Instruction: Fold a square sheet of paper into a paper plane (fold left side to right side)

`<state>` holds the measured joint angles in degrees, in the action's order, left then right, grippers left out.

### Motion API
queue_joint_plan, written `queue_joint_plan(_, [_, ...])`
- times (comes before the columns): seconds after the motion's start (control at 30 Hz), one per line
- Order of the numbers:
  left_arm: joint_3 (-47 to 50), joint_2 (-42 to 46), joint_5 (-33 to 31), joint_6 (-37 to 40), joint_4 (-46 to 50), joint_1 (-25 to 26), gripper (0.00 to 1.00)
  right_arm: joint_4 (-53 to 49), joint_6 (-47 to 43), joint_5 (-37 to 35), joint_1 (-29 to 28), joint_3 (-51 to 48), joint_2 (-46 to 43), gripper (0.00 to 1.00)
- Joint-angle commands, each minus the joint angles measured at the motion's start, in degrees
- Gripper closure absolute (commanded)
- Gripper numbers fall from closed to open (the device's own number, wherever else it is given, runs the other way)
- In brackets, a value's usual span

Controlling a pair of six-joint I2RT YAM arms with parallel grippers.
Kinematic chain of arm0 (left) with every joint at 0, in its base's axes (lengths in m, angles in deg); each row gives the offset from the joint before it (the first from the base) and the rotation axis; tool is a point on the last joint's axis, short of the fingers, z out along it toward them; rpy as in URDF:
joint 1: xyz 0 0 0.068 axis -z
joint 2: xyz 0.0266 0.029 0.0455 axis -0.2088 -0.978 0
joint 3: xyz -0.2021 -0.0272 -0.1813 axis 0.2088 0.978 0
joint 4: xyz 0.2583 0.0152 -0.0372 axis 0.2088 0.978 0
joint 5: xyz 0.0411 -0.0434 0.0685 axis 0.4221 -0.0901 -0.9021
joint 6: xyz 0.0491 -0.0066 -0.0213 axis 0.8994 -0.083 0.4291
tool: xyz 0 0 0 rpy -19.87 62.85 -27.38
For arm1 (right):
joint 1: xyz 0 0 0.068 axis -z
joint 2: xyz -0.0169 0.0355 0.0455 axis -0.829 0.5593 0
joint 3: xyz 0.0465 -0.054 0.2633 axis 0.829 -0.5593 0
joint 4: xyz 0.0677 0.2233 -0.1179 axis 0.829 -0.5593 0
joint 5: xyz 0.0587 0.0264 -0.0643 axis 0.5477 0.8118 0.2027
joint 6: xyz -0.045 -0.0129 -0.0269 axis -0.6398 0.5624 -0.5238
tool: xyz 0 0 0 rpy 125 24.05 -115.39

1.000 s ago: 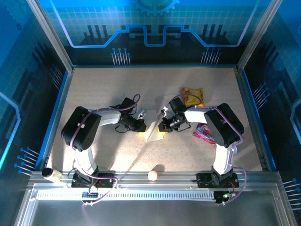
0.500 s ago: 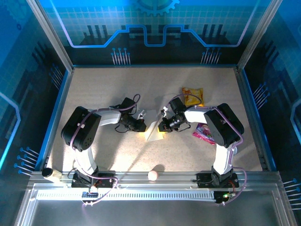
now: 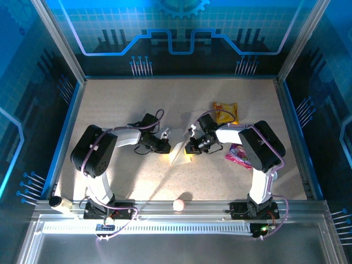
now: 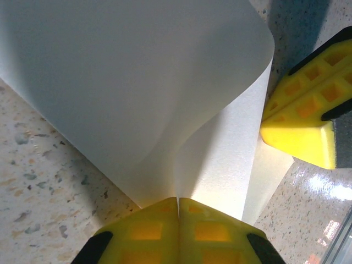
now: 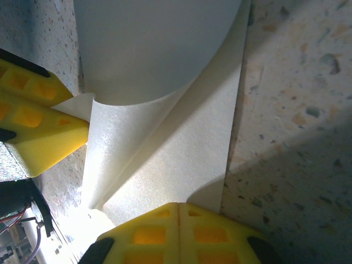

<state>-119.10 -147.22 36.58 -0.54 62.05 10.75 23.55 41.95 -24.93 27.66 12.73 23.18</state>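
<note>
The square sheet of paper (image 3: 179, 152) lies mid-table as a narrow white shape, folded over with its upper layer curling up rather than flat. In the left wrist view the paper (image 4: 137, 93) bulges in a big curve just ahead of my left gripper (image 4: 177, 199). That gripper is shut, with its yellow tips touching the sheet's near edge. My right gripper (image 5: 178, 204) is also shut, tips resting at the edge of the paper (image 5: 165, 148) from the opposite side. From above, the left gripper (image 3: 166, 147) and right gripper (image 3: 190, 148) flank the sheet closely.
A yellow snack packet (image 3: 226, 112) lies behind the right arm and a pink wrapper (image 3: 237, 154) beside it. A small pale ball (image 3: 179, 204) sits at the table's near edge, and a pale roll (image 3: 55, 202) at the near left corner.
</note>
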Motion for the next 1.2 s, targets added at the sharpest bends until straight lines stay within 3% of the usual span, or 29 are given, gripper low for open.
queue_joint_plan(0.0, [-0.08, 1.64, 0.52, 0.83, -0.68, -0.57, 0.99, -5.68, -0.65, -4.57, -1.02, -0.94, 2.87, 1.0])
queue_joint_plan(0.53, [0.35, -1.53, -0.27, 0.75, -1.84, -0.57, 1.0, -5.86, -0.75, -4.62, -1.02, -1.03, 2.79, 1.0])
queue_joint_plan(1.17, [4.12, 1.9, 0.18, 0.91, -1.84, -0.47, 1.0, -6.56, -0.98, -4.66, -0.93, 0.05, 3.26, 1.0])
